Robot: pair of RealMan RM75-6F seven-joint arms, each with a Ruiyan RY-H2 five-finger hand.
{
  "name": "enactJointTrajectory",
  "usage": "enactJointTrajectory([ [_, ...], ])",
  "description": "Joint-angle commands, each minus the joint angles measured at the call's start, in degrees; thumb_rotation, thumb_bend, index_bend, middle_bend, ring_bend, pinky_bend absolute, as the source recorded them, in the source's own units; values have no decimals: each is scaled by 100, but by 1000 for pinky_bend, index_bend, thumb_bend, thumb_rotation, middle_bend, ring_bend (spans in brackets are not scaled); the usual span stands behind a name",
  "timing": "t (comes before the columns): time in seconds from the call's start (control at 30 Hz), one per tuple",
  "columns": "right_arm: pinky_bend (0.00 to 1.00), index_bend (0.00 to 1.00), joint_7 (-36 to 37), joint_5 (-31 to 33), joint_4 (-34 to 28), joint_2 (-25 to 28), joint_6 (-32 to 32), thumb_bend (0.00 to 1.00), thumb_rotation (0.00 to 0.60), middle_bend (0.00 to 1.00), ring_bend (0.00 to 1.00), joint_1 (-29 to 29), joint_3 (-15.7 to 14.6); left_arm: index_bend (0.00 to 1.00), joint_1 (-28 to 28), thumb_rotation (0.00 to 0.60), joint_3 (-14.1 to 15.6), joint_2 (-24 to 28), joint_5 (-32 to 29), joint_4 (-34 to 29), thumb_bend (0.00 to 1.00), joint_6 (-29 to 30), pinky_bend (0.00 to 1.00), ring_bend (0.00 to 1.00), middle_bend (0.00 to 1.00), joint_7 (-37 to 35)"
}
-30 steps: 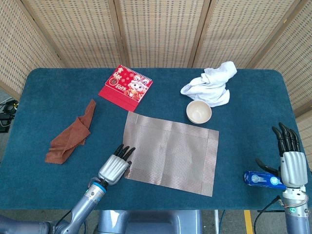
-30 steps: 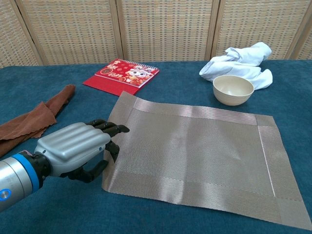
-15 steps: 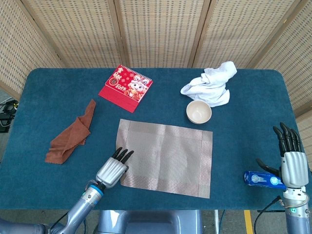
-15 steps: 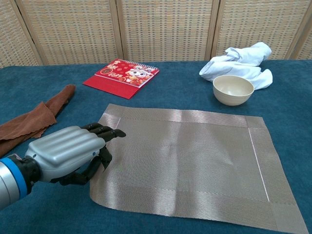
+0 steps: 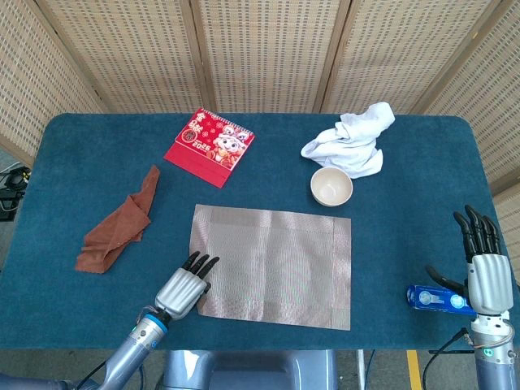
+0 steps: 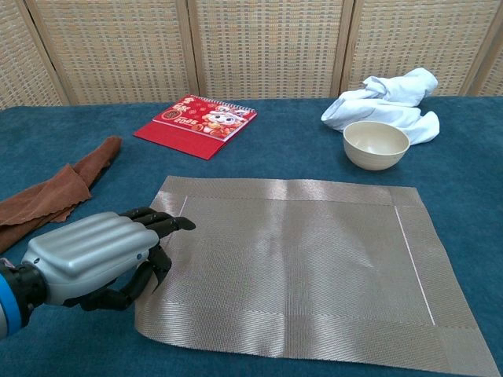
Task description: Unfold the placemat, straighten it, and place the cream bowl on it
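Note:
The woven grey-beige placemat (image 5: 272, 264) lies unfolded and flat on the blue table, its edges nearly square to the table front; the chest view shows the placemat (image 6: 299, 267) across the foreground. My left hand (image 5: 185, 291) grips its near left edge, and in the chest view the left hand (image 6: 98, 255) has fingers on top of the mat and the thumb curled beneath. The cream bowl (image 5: 331, 187) stands upright and empty on the table just beyond the mat's far right corner, apart from it; the chest view has the bowl (image 6: 376, 144) there too. My right hand (image 5: 485, 276) hovers open at the far right, holding nothing.
A white cloth (image 5: 349, 140) is bunched behind the bowl. A red calendar (image 5: 210, 146) lies at the back left of centre. A brown rag (image 5: 118, 223) sprawls at the left. A small blue packet (image 5: 435, 299) lies beside my right hand near the table's front right edge.
My left hand drew back toward the table front and left, dragging the mat's left edge with it. The mat swung from skewed to nearly square. The right hand stayed put.

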Motion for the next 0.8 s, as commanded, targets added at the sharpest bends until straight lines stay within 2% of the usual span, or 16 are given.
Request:
enactJointTrajectory([
  [0.03, 0, 104, -9, -12, -8, 0, 9, 244, 600, 0, 0, -3, -5, 714, 1, 600, -12, 13, -68, -62, 594, -45, 0, 0, 0, -51],
  [0.33, 0, 105, -57, -41, -28, -2, 42, 244, 600, 0, 0, -19, -20, 717, -64, 600, 2, 123, -317, -386, 594, -277, 0, 0, 0, -208],
  [0.8, 0, 104, -75, -38, -19, -14, 35, 244, 600, 0, 0, -20, -21, 718, -110, 600, 118, 279, -221, -489, 595, -342, 0, 0, 0, -339],
])
